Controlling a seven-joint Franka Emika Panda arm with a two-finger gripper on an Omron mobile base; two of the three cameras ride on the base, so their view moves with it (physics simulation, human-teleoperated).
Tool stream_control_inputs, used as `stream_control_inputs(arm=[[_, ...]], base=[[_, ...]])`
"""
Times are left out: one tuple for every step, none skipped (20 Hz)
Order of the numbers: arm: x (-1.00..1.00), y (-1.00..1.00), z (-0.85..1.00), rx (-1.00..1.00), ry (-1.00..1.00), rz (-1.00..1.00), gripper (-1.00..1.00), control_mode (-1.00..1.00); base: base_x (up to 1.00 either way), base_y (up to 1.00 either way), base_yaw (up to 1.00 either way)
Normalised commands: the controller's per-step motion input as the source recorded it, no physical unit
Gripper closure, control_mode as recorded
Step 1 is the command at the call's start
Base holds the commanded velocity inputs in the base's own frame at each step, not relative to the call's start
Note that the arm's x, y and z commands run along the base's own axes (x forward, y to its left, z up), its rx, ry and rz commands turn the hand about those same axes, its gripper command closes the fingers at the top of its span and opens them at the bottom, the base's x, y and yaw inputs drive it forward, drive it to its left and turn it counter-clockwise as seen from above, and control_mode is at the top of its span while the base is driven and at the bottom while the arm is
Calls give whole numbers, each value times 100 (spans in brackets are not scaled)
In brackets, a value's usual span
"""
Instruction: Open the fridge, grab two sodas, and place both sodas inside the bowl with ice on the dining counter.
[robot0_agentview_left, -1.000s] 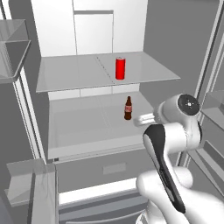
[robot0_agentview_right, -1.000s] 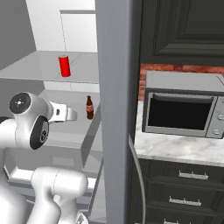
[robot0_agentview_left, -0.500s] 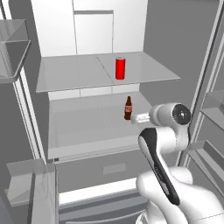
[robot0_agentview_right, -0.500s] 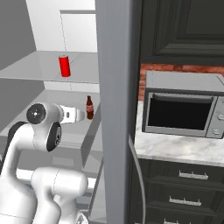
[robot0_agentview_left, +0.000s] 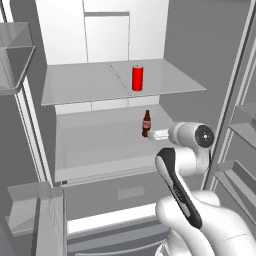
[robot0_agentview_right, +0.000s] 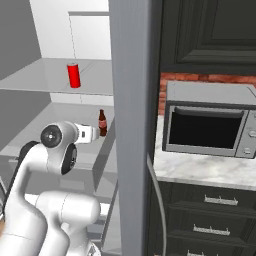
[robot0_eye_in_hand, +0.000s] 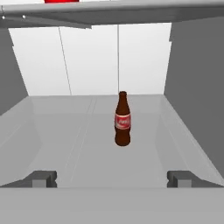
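The bottle (robot0_eye_in_hand: 123, 119) stands upright at frame centre, neck up, long axis vertical; the gripper (robot0_eye_in_hand: 111, 179) gapes wide, holding nothing.

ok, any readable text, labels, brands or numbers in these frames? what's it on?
Bottle: red label with white script, too blurred to read.
Can: plain red, no text visible.
Microwave: control panel at its right edge, markings too small to read.
Nothing else carries lettering.
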Motion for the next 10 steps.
stream_control_inputs(arm=[[48,0,-10,0,0,0,-100,-100],[49,0,-7,0,0,0,-100,-100],[52,0,-5,0,0,0,-100,-100],[54,0,-2,2,0,0,-100,-100],[53,0,-2,3,0,0,-100,-100],[53,0,0,3,0,0,-100,-100],[53,0,0,3,0,0,-100,-100],[53,0,0,3,0,0,-100,-100],[52,0,0,4,0,0,-100,-100],[54,0,0,4,0,0,-100,-100]], base=[[0,0,0],[0,0,0],[0,0,0],[0,0,0],[0,0,0],[0,0,0],[0,0,0],[0,0,0],[0,0,0],[0,0,0]])
